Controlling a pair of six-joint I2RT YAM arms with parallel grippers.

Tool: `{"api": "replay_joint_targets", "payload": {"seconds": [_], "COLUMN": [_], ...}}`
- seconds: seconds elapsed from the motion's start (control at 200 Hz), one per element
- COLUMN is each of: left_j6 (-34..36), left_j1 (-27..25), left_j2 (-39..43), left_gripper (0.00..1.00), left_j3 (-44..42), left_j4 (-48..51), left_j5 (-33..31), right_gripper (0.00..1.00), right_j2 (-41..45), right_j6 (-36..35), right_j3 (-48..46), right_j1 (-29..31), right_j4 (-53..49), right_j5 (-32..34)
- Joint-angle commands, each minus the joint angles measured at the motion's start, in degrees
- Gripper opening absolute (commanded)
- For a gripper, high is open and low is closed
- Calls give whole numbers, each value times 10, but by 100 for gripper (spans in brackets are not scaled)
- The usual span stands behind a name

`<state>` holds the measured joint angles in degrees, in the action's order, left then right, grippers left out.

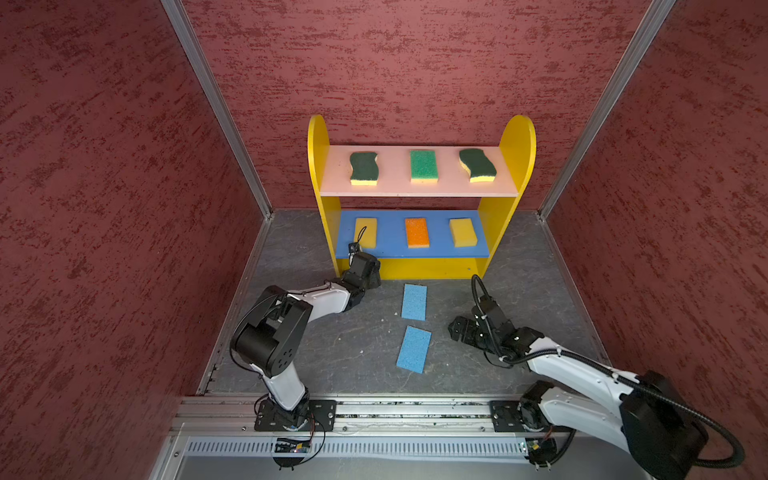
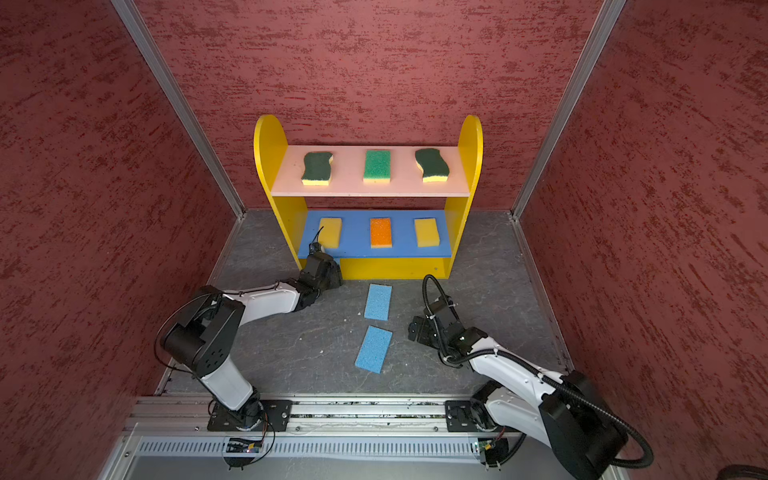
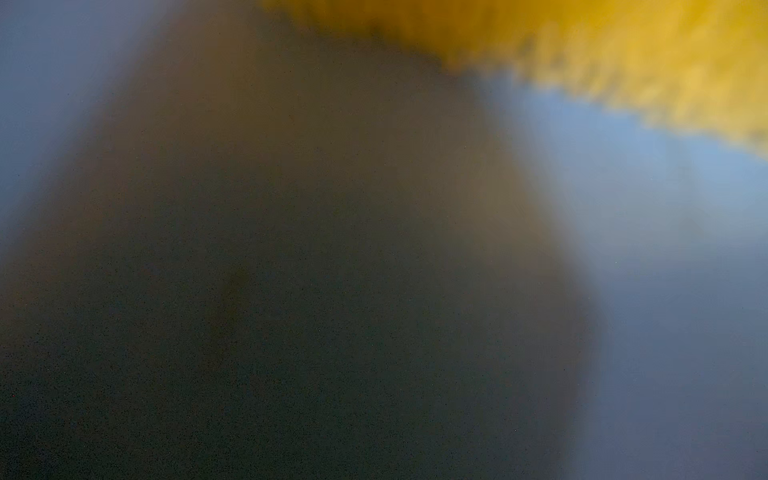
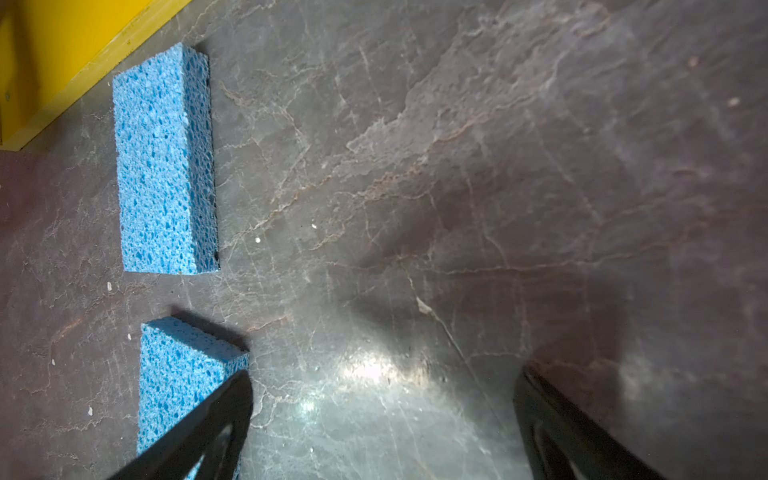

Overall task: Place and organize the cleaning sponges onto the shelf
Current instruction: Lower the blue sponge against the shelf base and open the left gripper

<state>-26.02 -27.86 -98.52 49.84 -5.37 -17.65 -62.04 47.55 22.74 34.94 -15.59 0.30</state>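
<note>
1. The shelf (image 1: 519,141) stands against the back wall with six sponges on it. Three lie in a row on the pink top board (image 1: 399,188), well apart. A dark-green wavy sponge (image 1: 364,168) is at the left and the bright green sponge (image 1: 423,166) is in the middle. A second wavy sponge (image 1: 478,165) is at the right, turned a little askew.
2. The blue middle board (image 1: 395,239) carries a left yellow sponge (image 1: 369,228), an orange sponge (image 1: 417,232) in the centre and a right yellow sponge (image 1: 463,232).
3. Two more sponges lie flat on the grey floor (image 1: 332,345) in front of the shelf, one behind the other and not touching. The far blue sponge (image 1: 414,302) is just in front of the yellow bottom board (image 1: 436,269). The near blue sponge (image 1: 414,349) is closer to the arm bases and slightly turned.
4. The left gripper (image 1: 365,268) sits low at the shelf's left front corner, its front end tucked under the edge of the blue middle board. Its fingers are hidden in both top views, and its wrist view shows only a yellow and blue blur. It is partly open, but I cannot tell whether it is holding anything.
5. The right gripper (image 4: 382,374) hovers low over the floor, to the right of the two blue sponges. Its jaws are spread wide with only bare floor between them.
</note>
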Motion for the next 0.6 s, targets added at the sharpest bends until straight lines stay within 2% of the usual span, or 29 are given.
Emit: {"api": "replay_joint_targets", "payload": {"seconds": [0.0, 0.596], "left_j6": [6, -8], "left_j1": [2, -5], "left_j2": [-21, 0], "left_gripper": [72, 72], "left_j3": [5, -41], "left_j4": [5, -9], "left_j5": [15, -2], "right_gripper": [99, 99], "right_j2": [-5, -9], "right_j6": [6, 6], "right_j3": [-9, -8], "right_j1": [3, 3], "right_j4": [6, 9], "right_j5": [4, 2]}}
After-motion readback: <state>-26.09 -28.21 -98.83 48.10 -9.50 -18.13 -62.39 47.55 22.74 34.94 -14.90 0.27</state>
